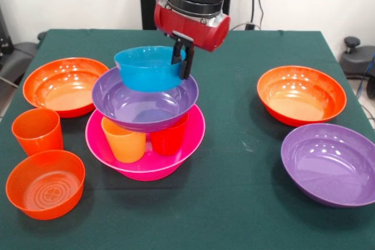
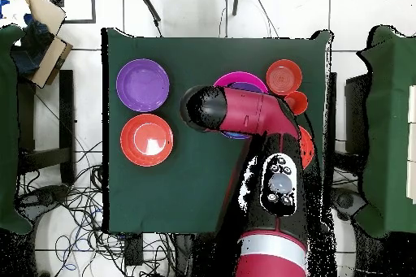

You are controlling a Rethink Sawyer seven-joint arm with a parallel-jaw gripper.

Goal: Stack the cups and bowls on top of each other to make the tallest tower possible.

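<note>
Gripping the right-hand rim of the small blue bowl (image 1: 149,67), my gripper (image 1: 183,58) has its dark fingers (image 1: 187,62) closed narrowly across the wall, one inside and one outside. Nearest the camera sit a small orange bowl (image 1: 45,184) at the left and a purple bowl (image 1: 328,164) at the right, with a lone orange cup (image 1: 37,130) standing just behind the small orange bowl. At the middle stands the tower (image 1: 146,121): a big pink bowl (image 1: 145,159) as base, a yellow-orange cup (image 1: 123,139) and a red cup (image 1: 169,136) upright inside it, a second purple bowl (image 1: 145,100) resting on the cups, and the blue bowl held above that one, right under my wrist. Farther back lie two wide orange bowls, one left (image 1: 65,86), close beside the tower, and one right (image 1: 301,95), well apart from it on the green cloth (image 1: 234,203).
</note>
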